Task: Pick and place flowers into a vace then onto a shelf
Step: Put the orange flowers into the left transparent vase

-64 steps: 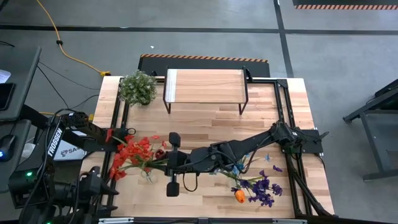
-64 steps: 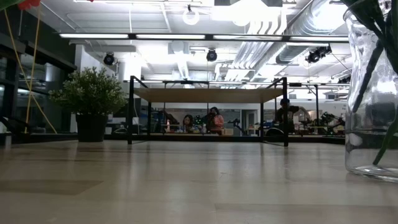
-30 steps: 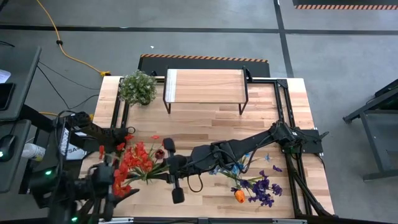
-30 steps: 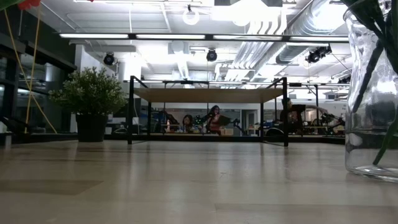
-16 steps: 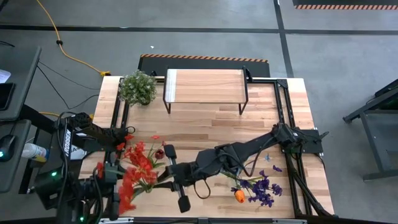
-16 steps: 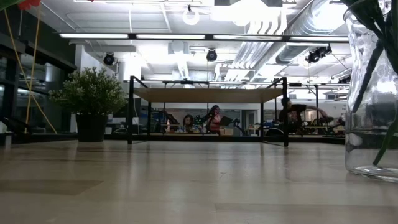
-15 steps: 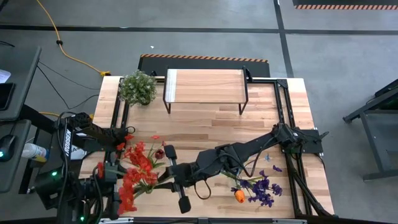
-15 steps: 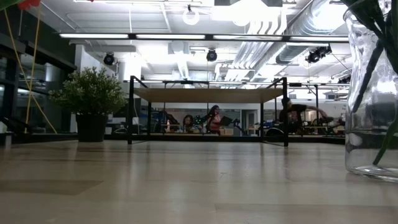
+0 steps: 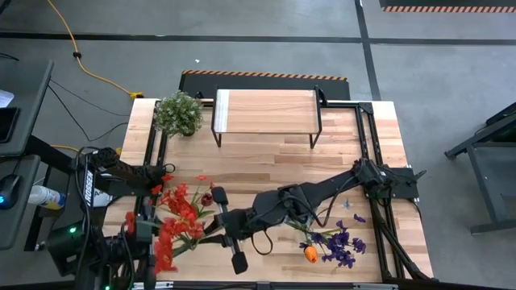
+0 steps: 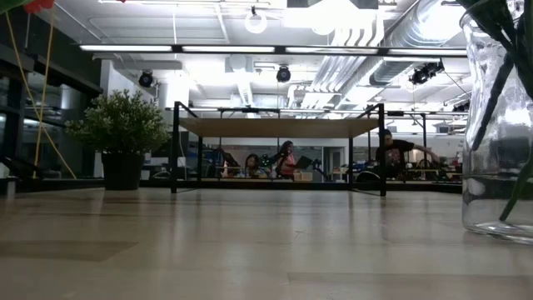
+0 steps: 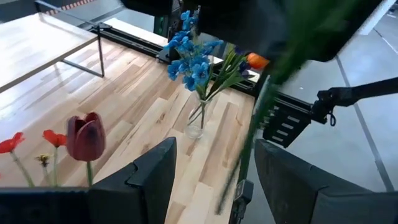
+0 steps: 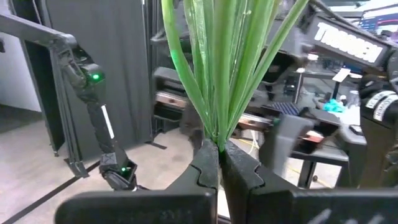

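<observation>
My right gripper (image 9: 211,229) reaches across the table's near half and is shut on a bunch of red flowers (image 9: 176,219), whose blooms point at the left arm. My left gripper (image 11: 216,146) stands open at the near left, facing the bunch. A dark red tulip (image 11: 87,137) and red blooms show before it, and a blurred green stem (image 11: 258,118) crosses its gap; whether it touches, I cannot tell. The glass vase (image 11: 194,124) stands on the table holding blue flowers (image 11: 191,56). Purple flowers (image 9: 343,246) and an orange tulip (image 9: 310,254) lie near the front edge. The shelf (image 9: 264,111) stands at the back. My right gripper pinches several green stems (image 12: 217,134) of the red bunch between its two shut fingers, at the end away from the blooms. The fingers come level from the table's right. The stems fan out beyond the fingertips, and the bunch is lifted clear of the table.
A bushy potted plant (image 9: 178,113) stands at the back left beside the shelf. Black rails (image 9: 367,145) run along the table's right side. Bare wood lies between the shelf and the arms. People sit in the room behind the table (image 10: 283,160).
The red bunch in my right gripper has swung a little toward the table's near edge, its blooms now lower by the left arm. Both grippers keep their fingers as they were.
</observation>
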Controlling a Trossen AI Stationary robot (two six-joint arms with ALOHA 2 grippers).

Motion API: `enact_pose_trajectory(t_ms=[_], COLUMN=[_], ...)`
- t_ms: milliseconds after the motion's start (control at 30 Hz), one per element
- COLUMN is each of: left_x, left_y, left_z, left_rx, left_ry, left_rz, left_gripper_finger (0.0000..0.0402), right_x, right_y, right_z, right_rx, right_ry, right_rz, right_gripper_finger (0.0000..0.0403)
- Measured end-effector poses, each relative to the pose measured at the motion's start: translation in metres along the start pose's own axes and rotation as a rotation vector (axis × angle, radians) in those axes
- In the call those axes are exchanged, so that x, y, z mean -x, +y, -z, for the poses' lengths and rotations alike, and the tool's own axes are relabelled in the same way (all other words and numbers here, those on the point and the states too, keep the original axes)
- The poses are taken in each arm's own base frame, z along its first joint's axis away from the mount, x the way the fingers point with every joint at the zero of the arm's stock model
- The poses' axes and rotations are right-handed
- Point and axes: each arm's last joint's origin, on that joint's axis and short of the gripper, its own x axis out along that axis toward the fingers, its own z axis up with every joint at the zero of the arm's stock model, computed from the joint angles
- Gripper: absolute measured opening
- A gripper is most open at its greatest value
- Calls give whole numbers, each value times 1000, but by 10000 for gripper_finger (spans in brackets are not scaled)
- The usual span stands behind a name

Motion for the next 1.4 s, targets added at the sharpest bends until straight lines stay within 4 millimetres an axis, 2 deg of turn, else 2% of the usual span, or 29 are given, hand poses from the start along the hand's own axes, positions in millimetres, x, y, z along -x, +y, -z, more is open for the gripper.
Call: enact_pose_trajectory(t_ms=[233,633,1000,1167,1400], left_x=[-5,-16,-17,-17,-22], left_y=[-3,-2,-2,-2,-1], left_z=[-2,-7,-7,-7,-9], left_rx=[-16,-25,-31,-60,-53], left_ry=[-9,-4,-20,-25,-19], left_rz=[4,-30,-35,-36,-50], left_gripper_finger=[250,250,248,218,142], right_x=[0,0,0,0,0], right_y=[-7,-7,-6,-6,-7], right_z=[0,0,-1,-1,0], right_rx=[2,1,1,2,2], right_ry=[-1,-5,-8,-7,-4], right_rz=[-11,-24,-35,-34,-27], right_gripper_finger=[0,0,0,0,0])
